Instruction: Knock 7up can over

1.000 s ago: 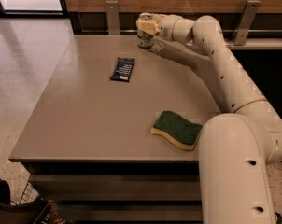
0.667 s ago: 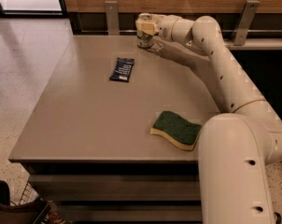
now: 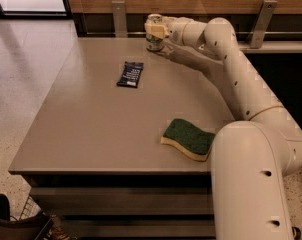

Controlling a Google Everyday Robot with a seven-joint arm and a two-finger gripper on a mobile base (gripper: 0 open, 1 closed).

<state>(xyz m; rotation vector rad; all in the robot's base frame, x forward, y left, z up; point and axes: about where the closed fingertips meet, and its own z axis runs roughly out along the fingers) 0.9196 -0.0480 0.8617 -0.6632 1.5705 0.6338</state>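
Observation:
The 7up can [image 3: 152, 41] stands upright at the far edge of the grey table [image 3: 91, 129], near its middle. Only its lower whitish body and part of its silver top show. My gripper [image 3: 155, 30] is right at the can, at its upper part, and hides most of it. The white arm reaches to it from the right front across the table's right side.
A flat dark blue packet [image 3: 130, 74] lies left of and nearer than the can. A green and yellow sponge [image 3: 188, 138] lies near the front right. A wooden wall with metal brackets [image 3: 119, 17] runs behind the table. Floor lies to the left.

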